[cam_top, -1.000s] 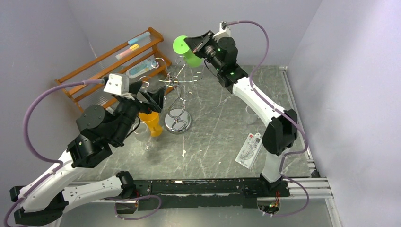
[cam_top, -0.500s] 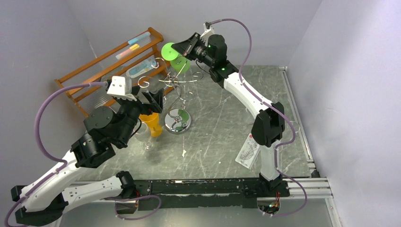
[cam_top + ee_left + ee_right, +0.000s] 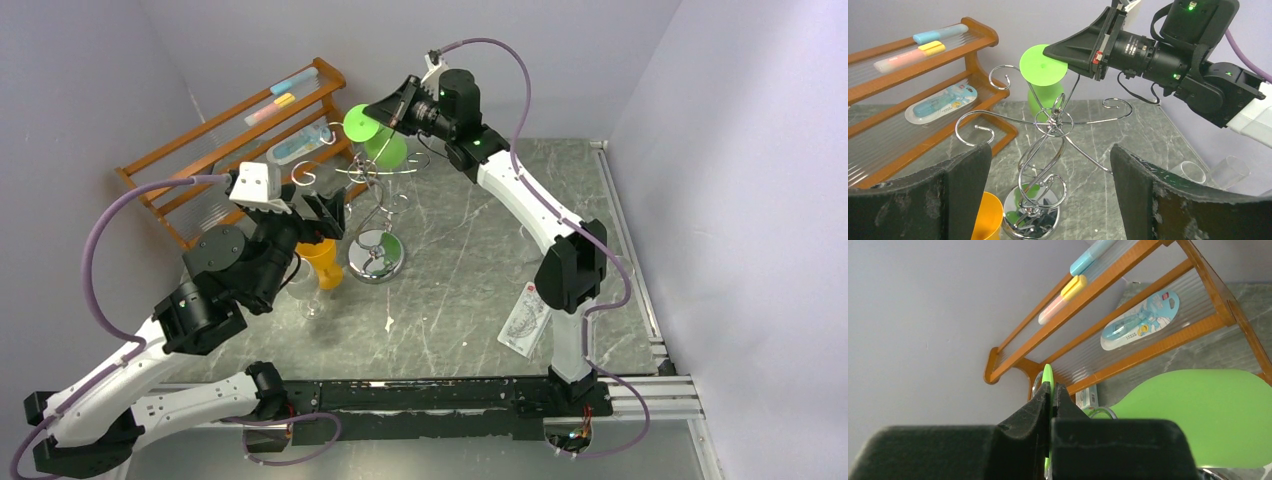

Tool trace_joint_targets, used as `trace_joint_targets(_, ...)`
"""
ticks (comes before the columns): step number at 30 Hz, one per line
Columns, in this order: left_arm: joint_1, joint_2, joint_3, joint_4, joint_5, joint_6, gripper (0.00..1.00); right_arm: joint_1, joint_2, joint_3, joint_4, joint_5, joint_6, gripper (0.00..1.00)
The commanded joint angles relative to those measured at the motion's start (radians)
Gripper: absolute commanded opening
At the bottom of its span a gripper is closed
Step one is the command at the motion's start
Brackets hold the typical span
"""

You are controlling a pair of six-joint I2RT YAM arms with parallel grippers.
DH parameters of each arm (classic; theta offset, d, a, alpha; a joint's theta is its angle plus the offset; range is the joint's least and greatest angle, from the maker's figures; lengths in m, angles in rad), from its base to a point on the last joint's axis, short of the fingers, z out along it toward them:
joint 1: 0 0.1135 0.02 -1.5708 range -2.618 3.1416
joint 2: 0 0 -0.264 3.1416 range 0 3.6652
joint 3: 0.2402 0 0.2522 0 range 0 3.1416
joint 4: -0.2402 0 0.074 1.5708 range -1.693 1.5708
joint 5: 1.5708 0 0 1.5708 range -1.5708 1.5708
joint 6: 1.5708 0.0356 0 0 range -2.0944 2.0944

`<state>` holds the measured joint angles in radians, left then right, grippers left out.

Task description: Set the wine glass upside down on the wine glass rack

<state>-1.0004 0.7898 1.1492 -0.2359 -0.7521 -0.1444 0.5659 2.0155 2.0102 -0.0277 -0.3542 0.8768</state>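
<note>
Grey marble bench, lilac walls, usual setup. Up in the air near the far edge, toward the far-left corner, is the green wine glass, foot up and bowl down. It's just beside the top curls of the chrome wine glass rack; can't tell if they touch. My right fingers are clamped on the rim of its flat foot. Looks like plastic to me: light, stiff, smooth, so that thin disc could pivot in the pinch. Holding the foot leaves the stem free for a hook. My left fingers are spread wide, holding nothing.
</note>
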Motion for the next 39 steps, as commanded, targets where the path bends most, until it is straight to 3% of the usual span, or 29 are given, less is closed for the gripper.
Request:
trace_joint_targets(1,-0.003,-0.007,-0.009,-0.021,-0.022,-0.009,0.92,0.001,-0.047,0.032,-0.077,-0.026,-0.04,0.0)
trace_joint_targets(7,-0.004,-0.009,-0.014,-0.029,-0.026,-0.023,0.92,0.0,-0.063,0.036,-0.12,-0.044,-0.055,0.0)
trace_joint_targets(19,-0.005,-0.007,-0.007,-0.048,-0.026,-0.024,0.92,0.0,-0.165,-0.021,-0.179,0.125,-0.096,0.0)
trace_joint_targets(28,-0.004,-0.014,-0.015,-0.05,-0.024,-0.035,0.92,-0.009,-0.146,-0.017,-0.154,0.191,-0.111,0.0)
trace_joint_targets(39,-0.004,-0.014,-0.013,-0.062,-0.024,-0.038,0.92,-0.012,-0.029,0.061,-0.126,0.094,-0.134,0.01)
